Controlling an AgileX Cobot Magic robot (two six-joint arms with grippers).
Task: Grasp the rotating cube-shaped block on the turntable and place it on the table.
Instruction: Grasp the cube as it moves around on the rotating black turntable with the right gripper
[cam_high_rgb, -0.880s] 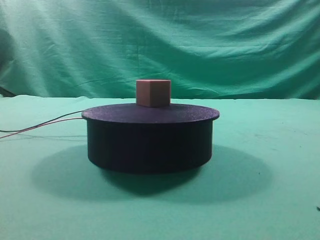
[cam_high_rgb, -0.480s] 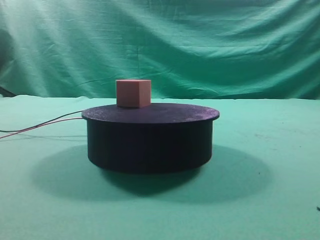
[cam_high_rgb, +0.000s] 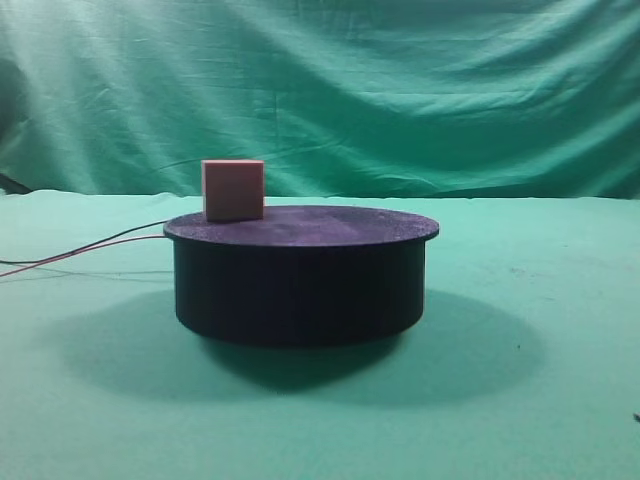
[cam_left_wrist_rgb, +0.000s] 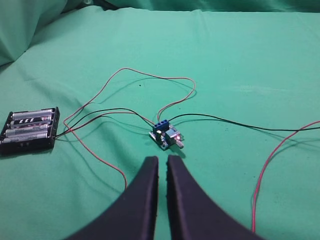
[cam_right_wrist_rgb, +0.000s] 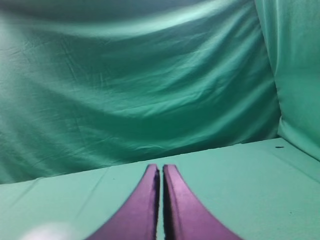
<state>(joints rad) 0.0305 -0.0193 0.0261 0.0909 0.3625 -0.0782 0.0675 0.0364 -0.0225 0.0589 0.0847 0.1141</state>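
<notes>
Exterior high view shows the cube-shaped block (cam_high_rgb: 233, 190) on the turntable (cam_high_rgb: 300, 275), out of sight of both my closed tools: left tool (cam_left_wrist_rgb: 161, 162), right tool (cam_right_wrist_rgb: 161, 170).

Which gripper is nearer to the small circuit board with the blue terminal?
Left. The left gripper hangs just short of the circuit board, jaws nearly together. The right gripper faces only the green backdrop; no board shows there.

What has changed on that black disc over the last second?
The block has ridden leftward on the turntable, from near the middle of the top toward its left edge, turning a little as it went. Nothing took hold of it; no fingers appear in the high view. The turntable, its wires and the table stayed where they were.
</notes>
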